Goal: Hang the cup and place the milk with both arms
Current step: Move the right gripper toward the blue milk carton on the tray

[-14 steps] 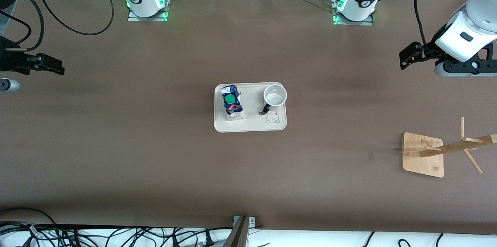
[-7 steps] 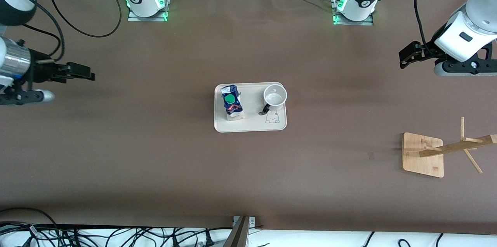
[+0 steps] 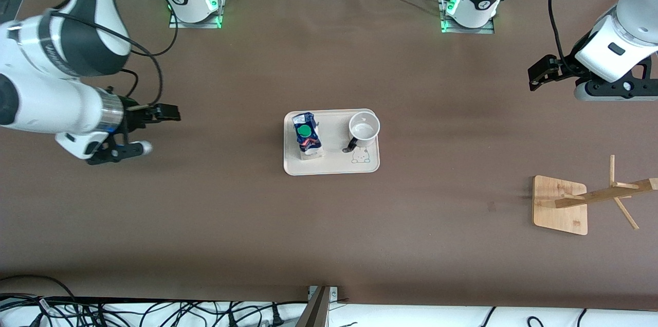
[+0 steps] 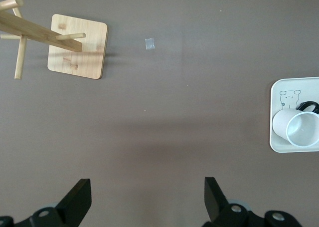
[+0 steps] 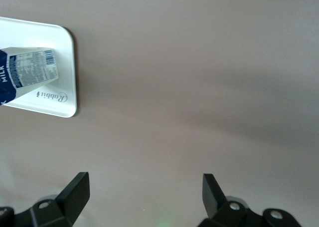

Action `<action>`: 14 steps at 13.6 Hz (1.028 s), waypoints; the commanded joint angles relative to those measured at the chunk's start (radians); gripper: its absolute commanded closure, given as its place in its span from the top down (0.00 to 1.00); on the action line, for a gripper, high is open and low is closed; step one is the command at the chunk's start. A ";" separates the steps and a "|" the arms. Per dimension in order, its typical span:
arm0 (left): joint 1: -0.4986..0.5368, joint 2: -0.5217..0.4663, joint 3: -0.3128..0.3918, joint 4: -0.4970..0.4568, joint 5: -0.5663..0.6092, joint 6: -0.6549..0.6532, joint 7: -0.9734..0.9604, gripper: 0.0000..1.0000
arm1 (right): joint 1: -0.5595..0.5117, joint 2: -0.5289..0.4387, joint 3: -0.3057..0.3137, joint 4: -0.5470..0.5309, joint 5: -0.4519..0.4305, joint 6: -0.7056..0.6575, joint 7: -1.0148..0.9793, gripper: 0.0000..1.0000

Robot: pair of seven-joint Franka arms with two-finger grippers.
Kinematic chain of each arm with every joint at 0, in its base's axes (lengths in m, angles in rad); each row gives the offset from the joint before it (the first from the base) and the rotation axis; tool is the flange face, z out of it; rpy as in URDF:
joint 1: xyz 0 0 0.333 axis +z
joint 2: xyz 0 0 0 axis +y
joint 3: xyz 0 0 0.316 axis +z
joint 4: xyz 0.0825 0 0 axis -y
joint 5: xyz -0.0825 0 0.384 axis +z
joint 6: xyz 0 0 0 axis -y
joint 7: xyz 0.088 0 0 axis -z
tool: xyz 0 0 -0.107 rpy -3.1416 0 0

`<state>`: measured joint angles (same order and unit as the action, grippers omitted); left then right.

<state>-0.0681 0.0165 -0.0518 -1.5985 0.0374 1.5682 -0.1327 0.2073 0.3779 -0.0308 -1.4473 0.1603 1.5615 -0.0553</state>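
**So, right arm looks closest to the milk**

Right gripper (image 3: 163, 112), jaws wide and empty, hangs over bare table toward the right arm's end from the tray (image 3: 331, 167). On that tray the milk (image 3: 307, 135) stands upright on that same side, the cup (image 3: 364, 128) beside it. Left gripper (image 3: 538, 78), also wide, waits well off.

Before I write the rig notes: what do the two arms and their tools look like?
Both arms are bulky glossy white with dark grey joints, black cables looping alongside. The right arm has a silver wrist band. The right tool and left tool are black, with two angular fingers. Bases glow green.
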 commanded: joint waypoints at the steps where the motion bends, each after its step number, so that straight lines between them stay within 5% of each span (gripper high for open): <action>1: -0.004 -0.003 0.003 0.009 0.010 -0.014 0.019 1.00 | 0.078 0.053 0.002 0.022 0.013 0.029 -0.004 1.00; 6: -0.004 -0.001 0.003 0.009 0.009 -0.016 0.018 1.00 | 0.187 0.084 0.005 0.021 0.024 0.113 -0.012 1.00; 9: -0.004 -0.003 0.003 0.009 0.009 -0.016 0.018 1.00 | 0.207 0.101 0.005 0.021 0.146 0.186 -0.002 1.00; 14: -0.004 -0.001 0.003 0.009 0.009 -0.017 0.016 1.00 | 0.305 0.148 0.005 0.021 0.153 0.308 0.167 1.00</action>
<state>-0.0681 0.0166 -0.0517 -1.5985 0.0374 1.5667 -0.1327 0.4599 0.4960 -0.0155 -1.4459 0.2992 1.8289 0.0290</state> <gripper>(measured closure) 0.000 0.000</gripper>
